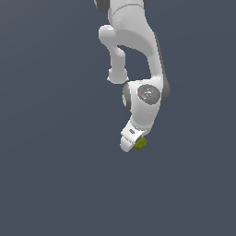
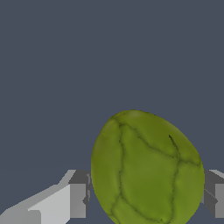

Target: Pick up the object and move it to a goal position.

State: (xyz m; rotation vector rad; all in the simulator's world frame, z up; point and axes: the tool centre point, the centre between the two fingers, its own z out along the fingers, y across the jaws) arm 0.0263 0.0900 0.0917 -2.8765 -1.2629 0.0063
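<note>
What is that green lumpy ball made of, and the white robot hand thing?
The green object looks matte and waxy or leathery, olive with yellowish patches and dark crack-like veins; it's a simulator render, so the real material can't be told. The end effector looks like smooth white plastic or painted metal with grey fingers, evenly shaded with no texture.

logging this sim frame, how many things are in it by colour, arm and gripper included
olive-green: 1, the object, sitting between the gripper's fingers
white: 2, the arm and its gripper
total: 3
</note>
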